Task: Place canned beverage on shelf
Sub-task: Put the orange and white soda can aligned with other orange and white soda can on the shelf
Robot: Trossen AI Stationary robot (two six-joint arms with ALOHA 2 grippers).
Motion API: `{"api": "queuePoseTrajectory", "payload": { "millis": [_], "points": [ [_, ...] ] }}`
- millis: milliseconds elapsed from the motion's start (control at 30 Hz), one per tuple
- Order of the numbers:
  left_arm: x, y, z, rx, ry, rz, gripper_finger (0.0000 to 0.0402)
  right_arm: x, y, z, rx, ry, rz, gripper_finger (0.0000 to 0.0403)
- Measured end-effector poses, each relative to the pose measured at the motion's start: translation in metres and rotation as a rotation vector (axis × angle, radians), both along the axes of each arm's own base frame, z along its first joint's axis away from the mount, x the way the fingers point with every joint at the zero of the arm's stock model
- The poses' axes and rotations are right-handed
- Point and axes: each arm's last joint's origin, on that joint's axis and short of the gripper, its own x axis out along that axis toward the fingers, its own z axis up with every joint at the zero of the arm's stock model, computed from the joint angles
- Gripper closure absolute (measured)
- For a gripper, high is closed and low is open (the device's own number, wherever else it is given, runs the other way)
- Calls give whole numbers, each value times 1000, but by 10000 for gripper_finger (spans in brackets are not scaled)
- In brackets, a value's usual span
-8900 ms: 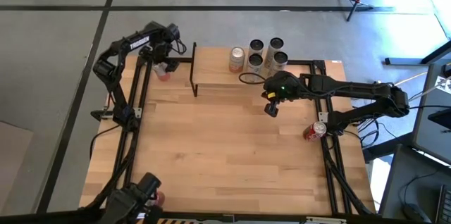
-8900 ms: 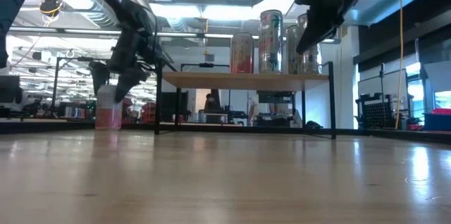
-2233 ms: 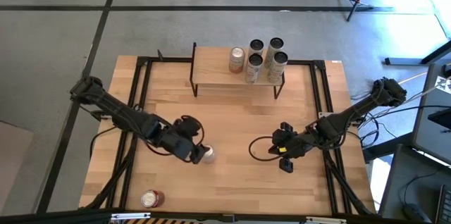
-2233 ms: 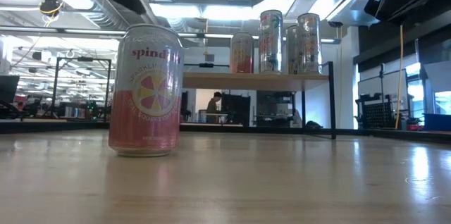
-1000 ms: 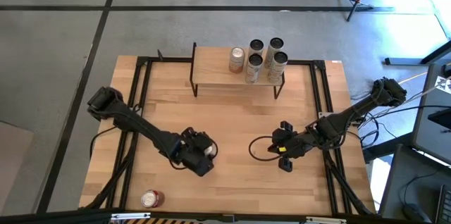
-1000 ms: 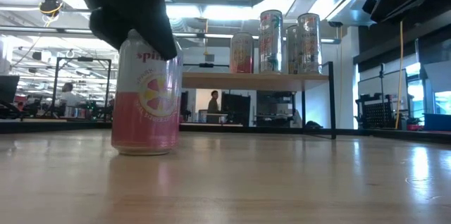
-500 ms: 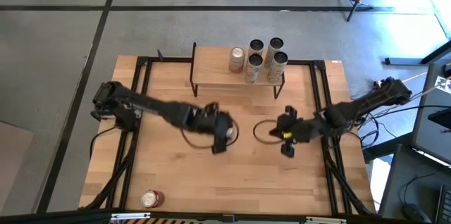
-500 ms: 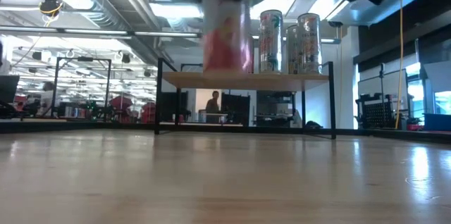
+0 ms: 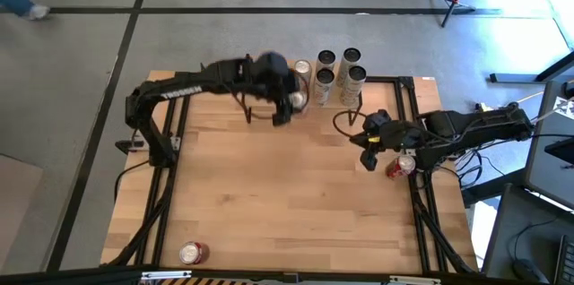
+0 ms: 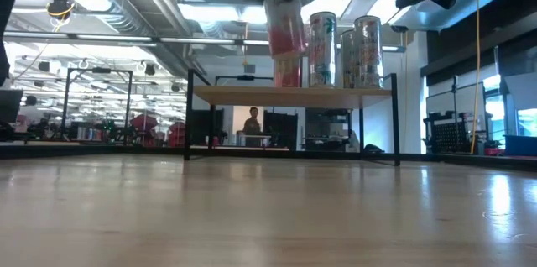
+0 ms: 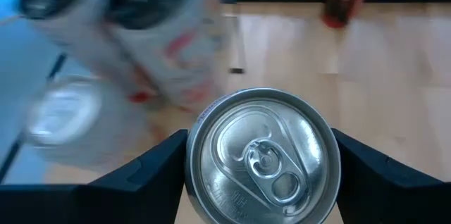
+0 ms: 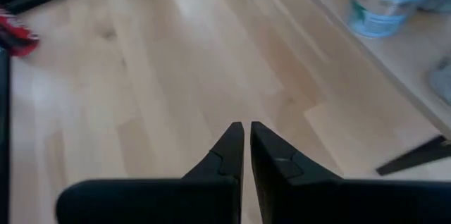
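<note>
My left gripper (image 9: 285, 99) is shut on a pink-and-white can (image 10: 284, 25), held above the near edge of the shelf (image 9: 269, 83), a light wooden board on black legs at the table's far side. The can's silver top (image 11: 262, 157) fills the left wrist view. Several cans (image 9: 339, 68) stand on the shelf's right half. My right gripper (image 9: 368, 148) is shut and empty over the table, near the shelf's right legs; it also shows in the right wrist view (image 12: 246, 146). My left gripper pinches the can's upper side wall (image 11: 194, 164) between its two fingers, one on each opposite side just under the rim. The fingers (image 11: 151, 164) come from above, pointing down. The can hangs below the gripper, slightly tilted, clear of the shelf board (image 10: 294, 95).
A red can (image 9: 401, 167) stands on the table at the right edge, close to my right arm. Another red can (image 9: 191, 252) stands at the near left corner. The shelf's left half (image 9: 265, 77) is bare wood. A black frame (image 9: 179, 142) runs along the table's sides.
My left gripper has lifted the pink can off the table's middle and carried it up and toward the far edge, to above the shelf's near edge, beside the standing cans. My right gripper has gone toward the far edge and a little right, staying shut.
</note>
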Motion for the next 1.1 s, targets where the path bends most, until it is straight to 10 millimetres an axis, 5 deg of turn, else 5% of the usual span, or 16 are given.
{"api": "queuePoseTrajectory", "payload": {
  "millis": [167, 367, 667, 1100],
  "points": [
    [-9, 38, 1, 19, -38, 39, 138, 1, -7, -2, -17, 26, -25, 386],
    [-10, 61, 0, -41, -103, 20, 138, 1, -9, -3, -43, 48, -13, 386],
    [10, 70, -33, -66, -10, 34, 138, -3, -9, -7, -48, 99, -11, 386],
    [12, 74, -36, -12, 2, 40, 130, -3, -9, -6, -30, 90, -26, 386]
  ]
}}
